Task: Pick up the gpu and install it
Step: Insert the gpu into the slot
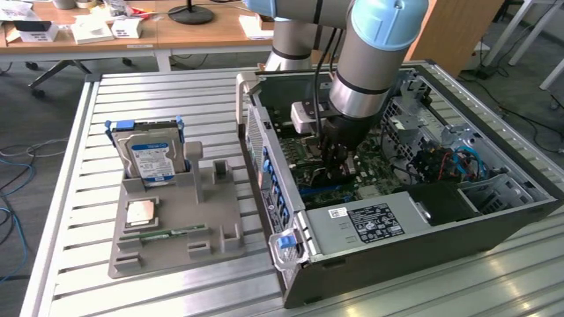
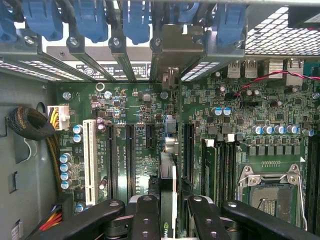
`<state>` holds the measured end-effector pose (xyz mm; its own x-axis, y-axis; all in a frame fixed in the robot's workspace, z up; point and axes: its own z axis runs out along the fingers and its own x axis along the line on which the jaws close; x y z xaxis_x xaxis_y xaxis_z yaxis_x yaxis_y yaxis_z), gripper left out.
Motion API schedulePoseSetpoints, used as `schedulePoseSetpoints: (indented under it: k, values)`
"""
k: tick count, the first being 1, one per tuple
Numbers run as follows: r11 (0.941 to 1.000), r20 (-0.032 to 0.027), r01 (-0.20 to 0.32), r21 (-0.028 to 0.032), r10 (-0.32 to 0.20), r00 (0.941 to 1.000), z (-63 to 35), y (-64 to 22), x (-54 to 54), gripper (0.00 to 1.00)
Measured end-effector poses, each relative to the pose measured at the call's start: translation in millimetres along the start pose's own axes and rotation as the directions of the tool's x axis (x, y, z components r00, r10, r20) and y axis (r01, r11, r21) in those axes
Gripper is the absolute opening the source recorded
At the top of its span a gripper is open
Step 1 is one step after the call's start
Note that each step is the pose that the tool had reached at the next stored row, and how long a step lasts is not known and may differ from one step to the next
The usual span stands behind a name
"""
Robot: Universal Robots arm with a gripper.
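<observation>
**Card Held Inside the Open Computer**

From where I stood, the grey and pale-blue robot arm point(image 1: 370, 59) reached down into the open black and silver computer case point(image 1: 423, 241), which lay on its side on the slatted aluminium bench point(image 1: 158, 92). Its black jaws were low over the green motherboard point(image 2: 135, 105), near the middle of the case.

In the wrist view the jaws were drawn in narrow, and between them stood the thin dark expansion card, the gpu point(image 2: 167, 170), gripped on edge. It ran away from the jaws towards the row of blue plastic latches point(image 2: 90, 20) at the rear wall of the case. It sat among the long black expansion slots, with the white slot point(image 2: 90, 155) well off to one side and the square metal processor socket point(image 2: 270, 192) on the other. Whether its lower edge was pressed home in a slot, I could not tell.

At the exterior view's left, apart from the case, a grey moulded holder tray point(image 1: 176, 205) lay on the bench. A boxy silver hard drive with a blue and white label point(image 1: 145, 155) stood upright in its far corner. Nearer, a small square processor chip point(image 1: 141, 212) lay flat, and just beside it a slim green memory stick point(image 1: 168, 232) rested in its groove. A silver power supply box with a dark label point(image 1: 370, 221) filled the near end of the case.
</observation>
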<state>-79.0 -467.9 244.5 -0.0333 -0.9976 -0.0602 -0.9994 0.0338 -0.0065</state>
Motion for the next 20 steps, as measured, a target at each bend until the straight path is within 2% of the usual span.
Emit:
schedulePoseSetpoints:
  k: [20]
  values:
    - [1.0, 0.0, 0.0, 0.0, 0.0, 1.0, 1.2, 1.7, 0.1, 0.26]
